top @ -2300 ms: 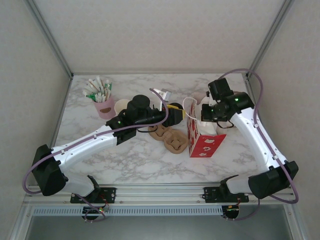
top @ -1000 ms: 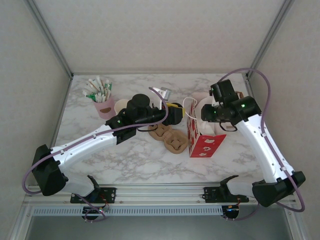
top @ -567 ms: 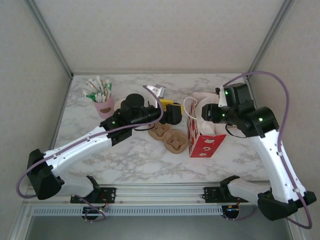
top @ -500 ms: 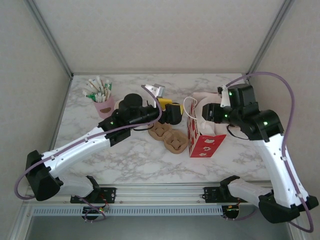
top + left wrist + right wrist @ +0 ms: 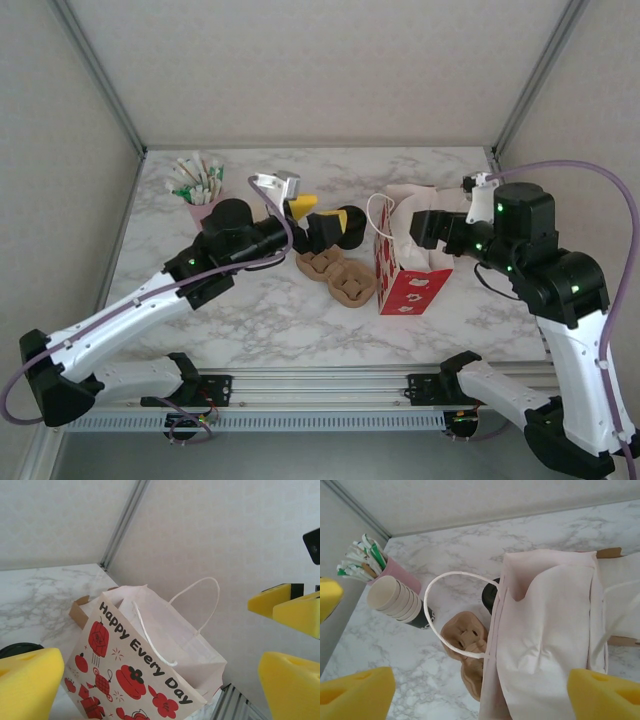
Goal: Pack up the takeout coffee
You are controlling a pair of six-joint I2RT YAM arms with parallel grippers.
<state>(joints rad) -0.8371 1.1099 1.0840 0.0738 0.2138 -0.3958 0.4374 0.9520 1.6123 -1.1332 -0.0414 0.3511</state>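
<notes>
L jaws wide apart, nothing between them: yellow pads sit at both bottom corners of the L wrist view, aimed at the paper bag. R jaws also wide apart and empty, hanging over the bag mouth and looking down into it. Bag stands upright on the marble surface, mouth open, white cord handles up, red print w/ "Happy Every Day" on the side facing the L arm. Inside it only folded white paper is visible from the R wrist. Takeout coffee: just its black lid shows, standing on the surface right beside the bag's L side, behind the brown pulp carrier; cup body hidden, and can't tell if it touches the bag. Not in the bag and not held. Carrier lies flat between the L arm and the bag, slots empty. Stack of lidless cups stands upright next to the pink holder w/ sachets, far L of the surface, well apart from the bag
</notes>
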